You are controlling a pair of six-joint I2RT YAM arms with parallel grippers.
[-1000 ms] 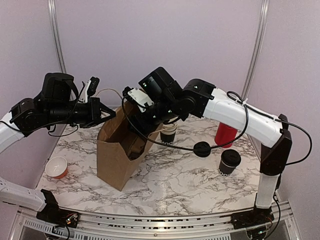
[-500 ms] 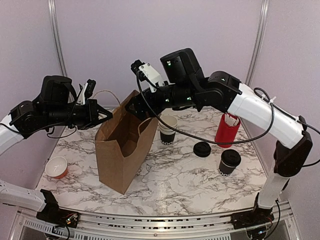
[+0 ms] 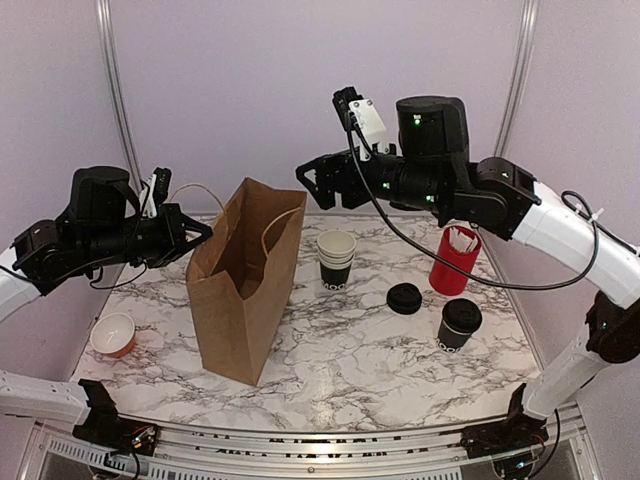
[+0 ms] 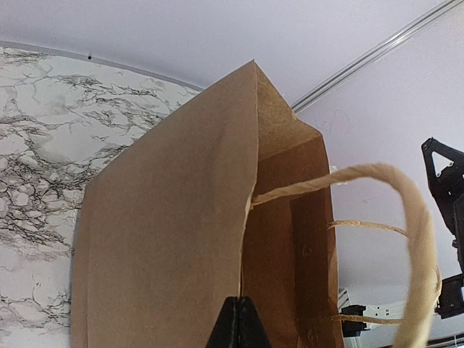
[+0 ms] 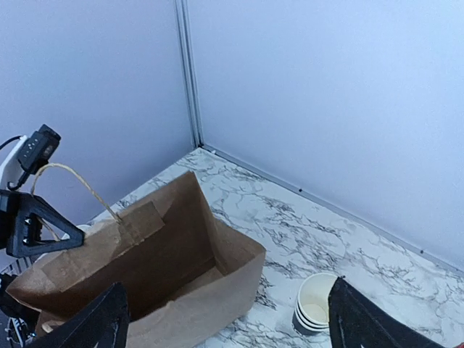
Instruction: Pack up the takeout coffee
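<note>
Most of bag int. out of sight

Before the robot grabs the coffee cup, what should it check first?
1. Paper bag upright, mouth open: ok.
2. Left end effector shut on the bag's rim: ok.
3. Right end effector open and empty: ok.
4. Takeout coffee upright on the table, lid on: ok.
5. Lid pressed on tight: cannot tell.
6. Coffee inside the bag: not ok, not yet packed.
</note>
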